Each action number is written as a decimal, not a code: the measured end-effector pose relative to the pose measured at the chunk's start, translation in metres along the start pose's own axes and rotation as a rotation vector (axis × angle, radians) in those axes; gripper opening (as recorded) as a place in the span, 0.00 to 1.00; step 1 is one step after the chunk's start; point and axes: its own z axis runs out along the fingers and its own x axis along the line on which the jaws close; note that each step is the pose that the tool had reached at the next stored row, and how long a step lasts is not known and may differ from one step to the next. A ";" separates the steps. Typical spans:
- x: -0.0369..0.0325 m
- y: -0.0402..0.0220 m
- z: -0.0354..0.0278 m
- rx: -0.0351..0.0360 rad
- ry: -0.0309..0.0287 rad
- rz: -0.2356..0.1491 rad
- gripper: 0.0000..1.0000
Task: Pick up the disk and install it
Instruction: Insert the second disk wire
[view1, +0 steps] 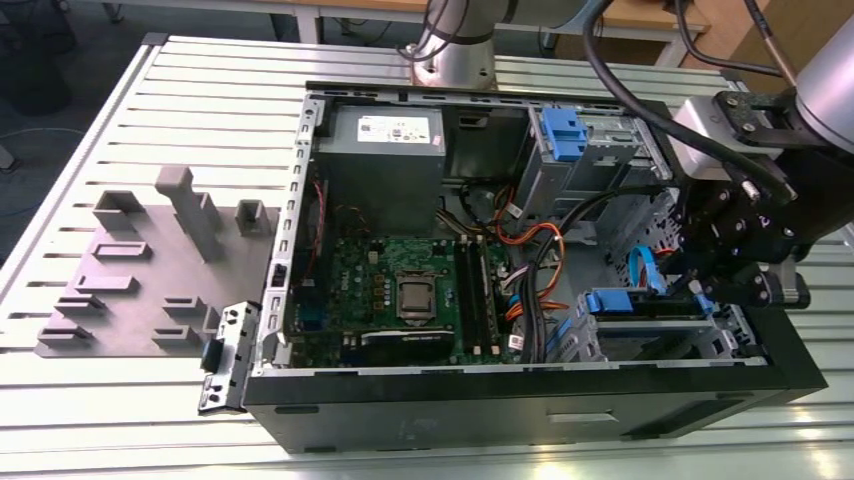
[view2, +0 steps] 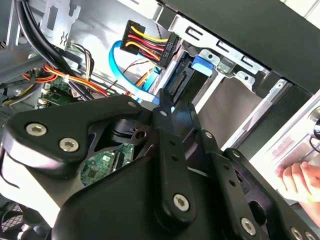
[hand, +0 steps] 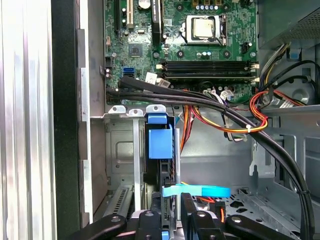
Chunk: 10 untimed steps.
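The disk (view1: 622, 301) stands on edge in the drive cage (view1: 654, 335) at the near corner of the open computer case, on the exterior view's right. Its blue front tab (hand: 160, 142) sits at the cage mouth. My gripper (view1: 710, 285) is at the disk's rear end, inside the case. In the first wrist view the gripper (hand: 170, 220) has its black fingers (hand: 150, 219) closed on either side of the disk's near end. In the second wrist view the gripper (view2: 173, 102) meets the disk (view2: 201, 63) next to a power plug.
Orange, black and blue cables (hand: 235, 117) cross the case beside the cage. The motherboard (view1: 400, 290), a grey power-supply box (view1: 384, 130) and another blue-fronted unit (view1: 561, 130) lie inside. A grey fixture plate (view1: 134, 290) sits at the exterior view's left. A person's hand (view2: 300, 181) rests outside the case.
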 end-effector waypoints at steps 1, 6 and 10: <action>0.0000 0.0000 0.0000 0.0000 0.0000 0.000 0.29; -0.0002 -0.0045 0.0000 0.0000 0.0000 0.000 0.29; -0.0002 -0.0047 0.0000 0.0000 -0.0001 0.000 0.29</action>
